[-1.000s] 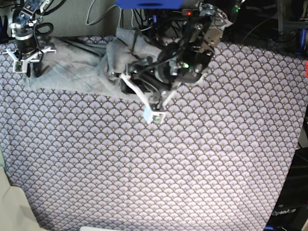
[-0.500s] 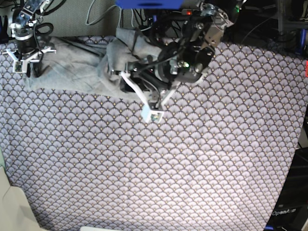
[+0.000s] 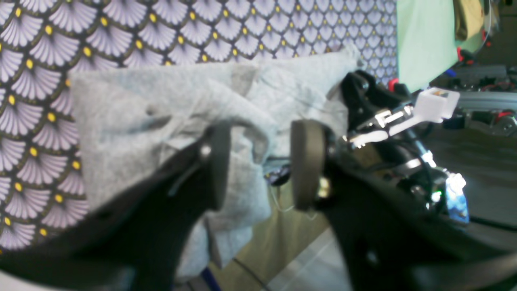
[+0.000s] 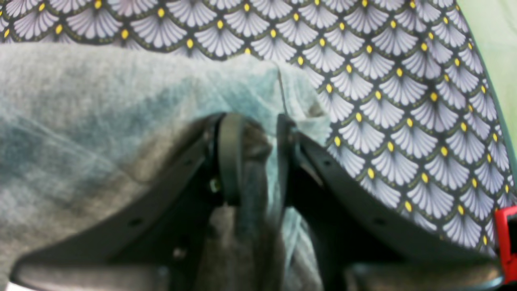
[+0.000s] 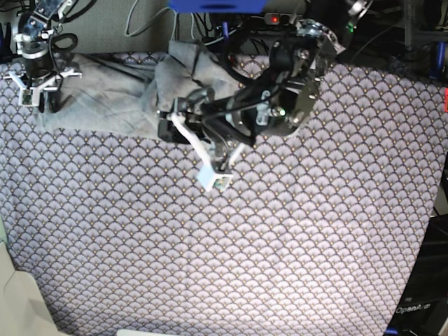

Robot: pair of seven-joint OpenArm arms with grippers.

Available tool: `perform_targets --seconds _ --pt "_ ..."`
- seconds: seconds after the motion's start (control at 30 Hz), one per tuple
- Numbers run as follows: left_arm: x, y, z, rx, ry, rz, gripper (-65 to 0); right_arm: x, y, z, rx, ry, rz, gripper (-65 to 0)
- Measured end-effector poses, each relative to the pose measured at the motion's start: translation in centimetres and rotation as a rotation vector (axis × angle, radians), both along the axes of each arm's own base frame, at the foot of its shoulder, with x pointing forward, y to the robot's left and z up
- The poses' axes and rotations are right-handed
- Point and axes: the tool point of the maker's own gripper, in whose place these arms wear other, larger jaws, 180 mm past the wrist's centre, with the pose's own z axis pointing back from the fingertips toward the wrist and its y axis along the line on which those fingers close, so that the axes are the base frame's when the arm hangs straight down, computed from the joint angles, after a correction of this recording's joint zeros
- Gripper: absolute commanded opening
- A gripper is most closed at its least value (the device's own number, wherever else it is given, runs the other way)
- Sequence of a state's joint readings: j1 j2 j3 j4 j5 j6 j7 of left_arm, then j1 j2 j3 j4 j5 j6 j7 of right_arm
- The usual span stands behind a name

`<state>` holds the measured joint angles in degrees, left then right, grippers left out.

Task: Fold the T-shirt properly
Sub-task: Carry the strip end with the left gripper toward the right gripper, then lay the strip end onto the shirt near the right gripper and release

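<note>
The left gripper (image 3: 260,161) stood with its 2 pads (image 3: 307,163) apart; I saw a fold of the T-shirt (image 3: 161,133) lying against the left-hand pad, but I could not tell whether the cloth was actually gripped. The right gripper (image 4: 258,157) was pinching an edge of the T-shirt (image 4: 101,121) between its 2 nearly closed pads.

In the base view, the T-shirt (image 5: 119,98) lay crumpled along the far edge of the patterned cloth (image 5: 280,245), bunched higher near the middle. The right gripper (image 5: 38,87) sat at the garment's far-left end. The left arm (image 5: 280,105) leaned over the bunched part and blocked my sight of the fabric beneath it. A white bracket (image 5: 210,164) projected from that arm over the patterned cloth. Cables (image 5: 140,17) hung behind the table.
</note>
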<state>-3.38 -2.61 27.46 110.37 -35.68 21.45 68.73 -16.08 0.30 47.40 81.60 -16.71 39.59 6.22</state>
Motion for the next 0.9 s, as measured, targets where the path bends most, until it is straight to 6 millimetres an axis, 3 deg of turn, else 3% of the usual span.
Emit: perform_targets --seconds 0.1,0.27,0.37,0.53,0.9 --pt "-0.2 0.1 -0.8 0.011 0.026 -0.002 -29.6 0.0 0.0 0.0 0.0 0.001 0.0 -49.3" --pt "-0.3 2.2 -3.1 0.085 0.063 0.022 -30.8 0.0 0.0 0.0 0.0 0.0 0.0 -49.3" --pt "-0.6 2.3 -4.4 0.099 0.112 0.032 -37.8 0.0 0.0 0.0 0.0 0.0 0.0 -49.3" --pt "-0.6 3.2 -5.9 0.129 0.202 0.126 -65.0 0.0 0.0 0.0 0.0 0.0 0.0 -49.3" --pt "1.0 6.2 -6.1 0.134 0.252 0.274 -65.0 0.1 0.0 0.0 0.002 -0.001 0.0 -49.3"
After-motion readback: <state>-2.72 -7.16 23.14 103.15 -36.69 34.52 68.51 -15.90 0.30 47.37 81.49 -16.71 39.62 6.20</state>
